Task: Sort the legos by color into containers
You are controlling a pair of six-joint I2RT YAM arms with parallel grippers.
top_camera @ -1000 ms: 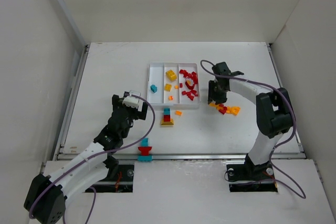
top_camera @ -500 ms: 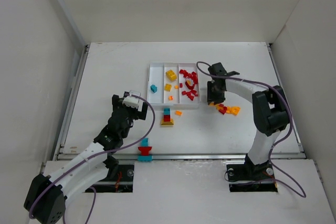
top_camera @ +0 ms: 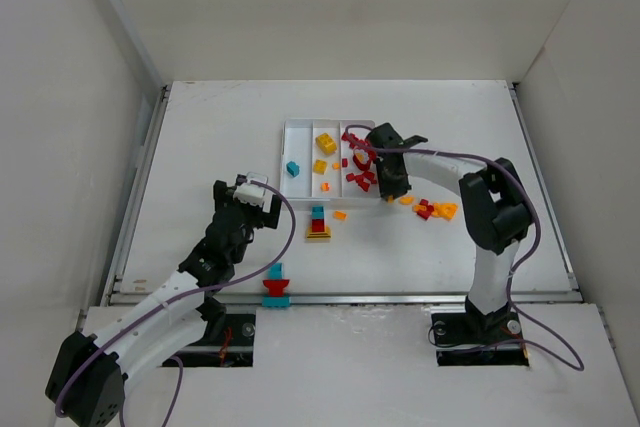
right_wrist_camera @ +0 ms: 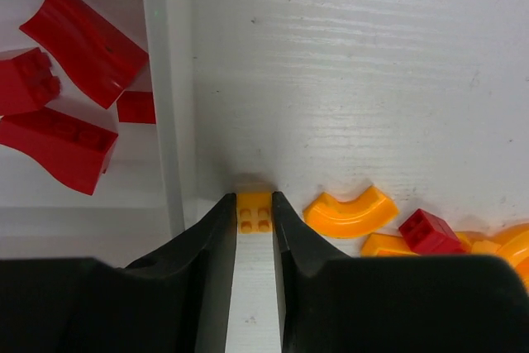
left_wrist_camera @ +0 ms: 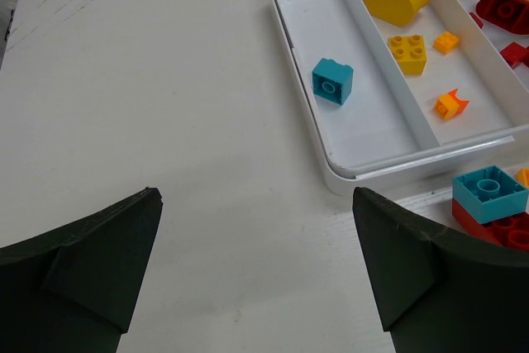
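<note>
My right gripper [right_wrist_camera: 254,202] pinches a small square orange brick [right_wrist_camera: 254,212], four studs up, on the scuffed white table [right_wrist_camera: 347,55], just beside the smooth plastic wall of the tray [right_wrist_camera: 169,80]. Glossy red bricks [right_wrist_camera: 83,35] lie just over that wall. My left gripper [left_wrist_camera: 256,196] gapes wide, holding nothing, short of the tray's end compartment and its teal brick [left_wrist_camera: 332,81].

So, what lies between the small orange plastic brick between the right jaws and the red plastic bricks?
The right wrist view shows the white plastic tray's side wall, then a thin strip of bare table before the small orange plastic brick.
</note>
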